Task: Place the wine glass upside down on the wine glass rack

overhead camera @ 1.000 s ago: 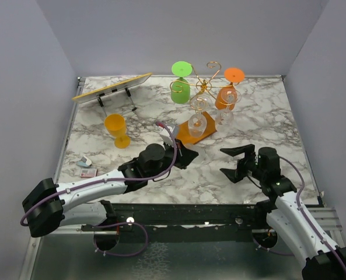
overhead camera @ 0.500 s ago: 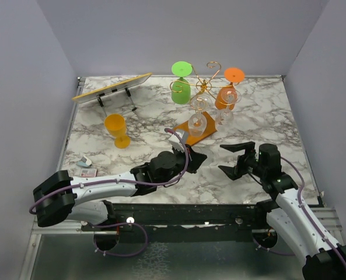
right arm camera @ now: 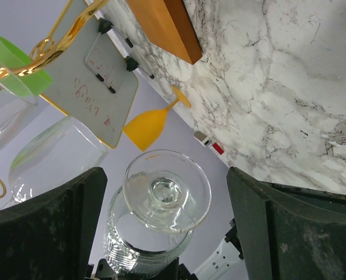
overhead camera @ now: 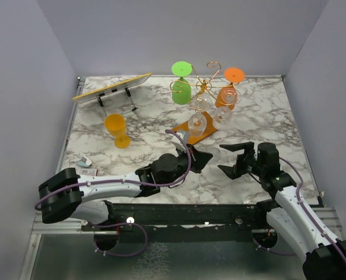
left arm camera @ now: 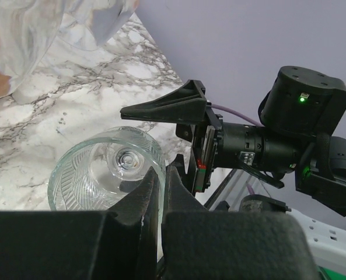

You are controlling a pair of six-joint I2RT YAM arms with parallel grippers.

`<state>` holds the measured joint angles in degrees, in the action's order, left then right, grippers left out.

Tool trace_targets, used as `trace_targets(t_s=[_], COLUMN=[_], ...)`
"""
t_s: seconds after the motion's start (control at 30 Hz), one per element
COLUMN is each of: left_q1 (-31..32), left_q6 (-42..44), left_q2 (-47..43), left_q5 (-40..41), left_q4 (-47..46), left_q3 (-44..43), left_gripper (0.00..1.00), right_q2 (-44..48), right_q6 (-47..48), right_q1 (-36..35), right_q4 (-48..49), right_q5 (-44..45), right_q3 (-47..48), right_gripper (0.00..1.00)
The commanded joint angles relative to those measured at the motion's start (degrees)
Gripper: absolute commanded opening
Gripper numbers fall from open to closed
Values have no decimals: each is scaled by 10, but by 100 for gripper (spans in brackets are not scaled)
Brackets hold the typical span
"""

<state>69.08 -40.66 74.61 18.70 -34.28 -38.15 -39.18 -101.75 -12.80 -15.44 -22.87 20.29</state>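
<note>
The left gripper (left arm camera: 161, 186) clamps the wine glass (left arm camera: 111, 169) by its rim; the right gripper (overhead camera: 222, 160), fingers apart, sits at its 3 o'clock, rack (overhead camera: 203, 87) at 12 o'clock

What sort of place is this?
Probably a lab test cell: plain walls box in a marble-pattern table, with the left arm and right arm bolted to a metal frame at its edge.

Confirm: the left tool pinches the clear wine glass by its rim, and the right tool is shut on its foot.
Wrong on the right tool: it is open, spread either side of the foot of the clear wine glass, per the right wrist view. The left tool does pinch the rim.
</note>
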Motion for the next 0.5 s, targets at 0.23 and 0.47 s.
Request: trace_targets(t_s=[0.23, 0.47], left_q1=[3, 3], left_q6=[-29, -31], left_q2=[14, 15], left_q5=[7, 10], left_q4=[-132, -148], left_q3=[-15, -5], left_gripper=[0, 0], right_q2=[8, 19], right_q6=[-39, -47], right_q1=[-3, -3], right_q4=[48, 33], right_q5=[5, 26], right_q3=[18, 42], right_gripper=[84, 71])
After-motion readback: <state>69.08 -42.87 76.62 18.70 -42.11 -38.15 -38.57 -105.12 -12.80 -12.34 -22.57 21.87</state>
